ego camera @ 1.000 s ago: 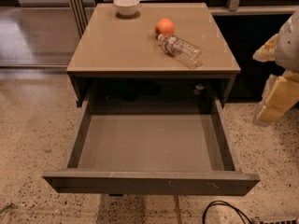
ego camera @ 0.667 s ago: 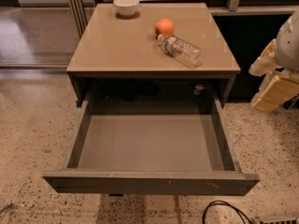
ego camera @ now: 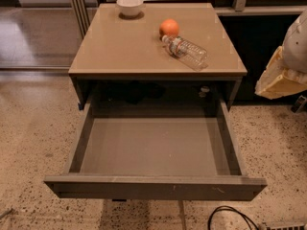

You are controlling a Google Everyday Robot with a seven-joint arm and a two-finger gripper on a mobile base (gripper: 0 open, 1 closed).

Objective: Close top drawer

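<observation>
The top drawer [ego camera: 153,189] is pulled far out of the cabinet toward the camera. Its flat grey-brown front has small pale scuffs, and its smooth grey inner tray [ego camera: 153,146] holds nothing. My gripper [ego camera: 279,79], cream-coloured below a white arm housing, hangs at the right edge of the view. It is beside the cabinet's right side, about level with the cabinet top, and apart from the drawer. The lower drawer fronts are hidden under the open drawer.
On the tan cabinet top [ego camera: 120,47] stand a white bowl [ego camera: 130,5], an orange [ego camera: 169,28] and a clear plastic bottle [ego camera: 186,52] lying on its side. A black cable [ego camera: 230,215] lies on the speckled floor at the front right. A dark wall stands behind.
My gripper has turned and nearly closed at the right edge, staying at about the same height. The drawer has not moved.
</observation>
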